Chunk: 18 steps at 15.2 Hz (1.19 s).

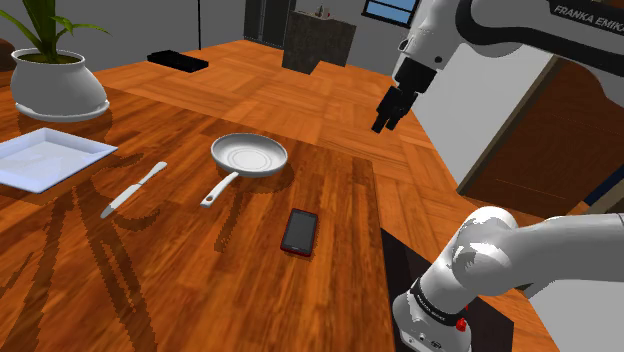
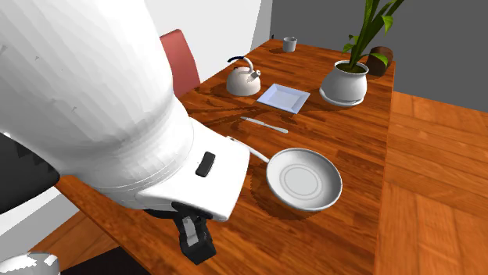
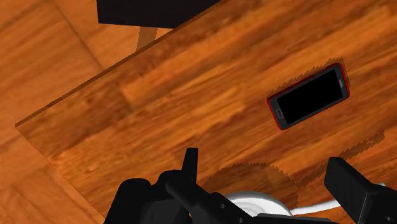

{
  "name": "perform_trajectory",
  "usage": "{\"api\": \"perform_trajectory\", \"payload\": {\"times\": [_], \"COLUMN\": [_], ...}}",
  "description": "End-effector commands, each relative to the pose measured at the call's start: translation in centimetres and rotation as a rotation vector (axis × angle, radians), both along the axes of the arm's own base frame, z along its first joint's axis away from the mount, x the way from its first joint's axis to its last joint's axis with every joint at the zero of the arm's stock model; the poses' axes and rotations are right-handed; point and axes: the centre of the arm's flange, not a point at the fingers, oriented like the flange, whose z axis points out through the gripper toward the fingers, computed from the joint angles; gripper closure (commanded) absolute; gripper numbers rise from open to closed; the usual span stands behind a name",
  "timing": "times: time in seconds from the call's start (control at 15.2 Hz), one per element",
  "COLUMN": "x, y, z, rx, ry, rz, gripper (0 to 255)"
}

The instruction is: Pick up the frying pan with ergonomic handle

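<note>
Several things lie on the table [image 1: 200,285], among them: knife [image 1: 133,189], white frying pan [image 1: 249,155] mid-table, its handle [image 1: 220,188] slanting toward the near edge, then phone [image 1: 299,231]. Further right my gripper [image 1: 386,115] hangs high, fingers [image 3: 348,183] spread, holding nothing. I judge this the approach; next I must descend onto the pan.

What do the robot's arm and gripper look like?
The arm is glossy white with rounded links and dark joints; light FRANKA EMIKA lettering runs along its upper link. A small red spot sits on the dark ring near its base. The gripper is all black, with two blocky fingers, below a white housing bearing a black oblong button.
</note>
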Motion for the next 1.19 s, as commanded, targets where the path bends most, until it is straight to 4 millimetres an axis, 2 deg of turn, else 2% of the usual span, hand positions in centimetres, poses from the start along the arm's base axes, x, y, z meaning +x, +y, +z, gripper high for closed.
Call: {"api": "perform_trajectory", "payload": {"times": [0.0, 0.59, 1.12], "x": [0.0, 8.1, 16.5], "y": [0.0, 9.0, 14.9], "z": [0.0, -4.3, -9.0], "rx": [0.000, 0.008, 0.015], "ry": [0.000, 0.137, 0.259], "rz": [0.000, -0.280, -0.528], "gripper": [0, 0, 0]}}
